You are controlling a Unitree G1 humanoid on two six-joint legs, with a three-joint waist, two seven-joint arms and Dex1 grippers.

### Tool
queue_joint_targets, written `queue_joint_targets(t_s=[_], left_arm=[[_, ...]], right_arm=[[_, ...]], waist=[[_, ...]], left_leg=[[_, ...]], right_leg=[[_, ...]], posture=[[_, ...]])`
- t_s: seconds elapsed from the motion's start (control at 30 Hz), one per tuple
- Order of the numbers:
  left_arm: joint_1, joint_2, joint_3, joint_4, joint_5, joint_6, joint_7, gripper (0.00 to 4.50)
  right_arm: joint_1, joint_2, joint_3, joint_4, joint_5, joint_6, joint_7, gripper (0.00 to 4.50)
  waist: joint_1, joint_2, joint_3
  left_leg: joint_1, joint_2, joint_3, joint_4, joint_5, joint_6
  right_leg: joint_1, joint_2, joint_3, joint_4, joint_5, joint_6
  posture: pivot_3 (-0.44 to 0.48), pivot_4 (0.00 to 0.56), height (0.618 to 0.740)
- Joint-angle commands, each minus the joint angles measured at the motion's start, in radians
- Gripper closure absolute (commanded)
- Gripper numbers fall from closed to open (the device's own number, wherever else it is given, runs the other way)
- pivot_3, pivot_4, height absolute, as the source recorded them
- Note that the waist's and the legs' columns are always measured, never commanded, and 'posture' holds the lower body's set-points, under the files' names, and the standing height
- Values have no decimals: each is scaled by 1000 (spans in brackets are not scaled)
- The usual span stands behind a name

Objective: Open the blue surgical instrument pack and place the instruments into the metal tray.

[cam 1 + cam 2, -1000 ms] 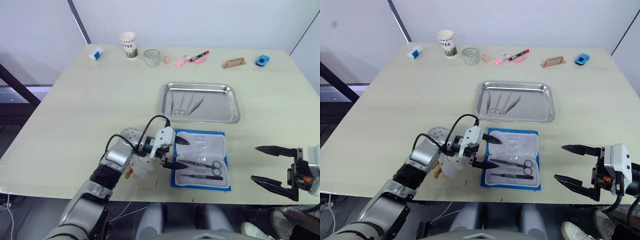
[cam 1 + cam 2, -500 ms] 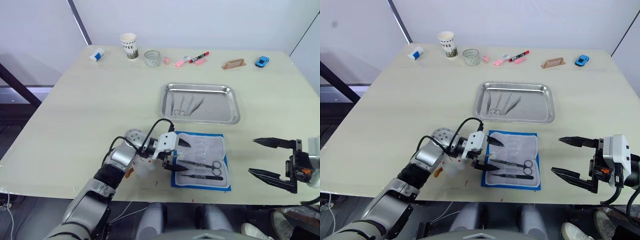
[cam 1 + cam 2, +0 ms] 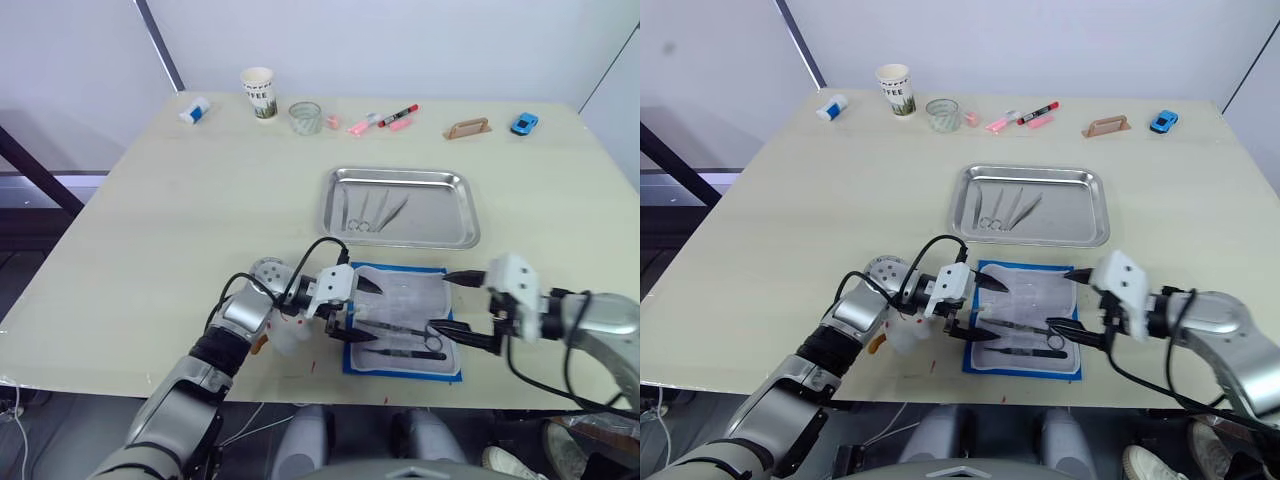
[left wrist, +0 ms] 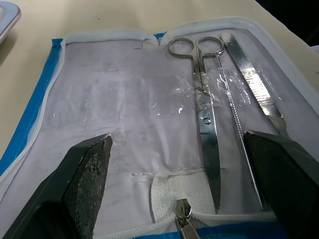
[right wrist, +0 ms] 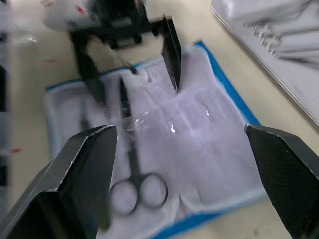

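Two grippers now at blue surgical instrument pack — right gripper has swung in from table's right edge within half a second, jaws spread wide, empty, over pack's right end. Left gripper stays at left end, wide apart, gripping nothing. Pack lies unfolded just in front of metal tray; scissors and forceps remain pocketed, three instruments already trayed. Likely pick imminent. Pale table; paper cup, markers at far edge, white wall behind.

Robot lab or test room: plain white walls, pale beige worktop set out with mixed props — paper cup, glass, markers, toy car, metal tray, opened blue surgical instrument pack.
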Motion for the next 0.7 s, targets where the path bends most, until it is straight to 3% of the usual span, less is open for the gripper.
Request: queue_joint_targets(t_s=[0.03,0.07,0.1,0.17,0.7], left_arm=[[26,14,-27,19,56,18,19,12],[30,13,-25,15,55,25,25,0],[33,12,-23,12,55,30,31,0],[39,14,-23,3,55,34,33,0],[23,-4,-34,29,69,35,57,0]], right_arm=[[-22,-8,53,-21,-63,38,-41,253],[-23,-13,68,-21,-74,42,-41,511],[-22,-18,79,-24,-85,41,-36,1101],[-21,-22,95,-28,-119,26,-45,1830],[-26,-18,174,-51,-210,14,-38,1830]], waist=[[-1,0,0],[-2,0,0],[-3,0,0],[-3,0,0],[-1,0,0]], left_leg=[[-1,0,0,0,0,0],[-1,0,1,0,0,0],[-1,0,1,0,0,0],[0,0,0,0,0,0],[0,0,0,0,0,0]], right_leg=[[0,0,0,0,0,0],[0,0,0,0,0,0],[0,-1,1,0,0,0],[0,0,0,0,0,0],[0,-1,0,0,0,1]], posture=[[0,150,740],[0,150,740],[0,150,740],[0,150,740],[0,150,740]])
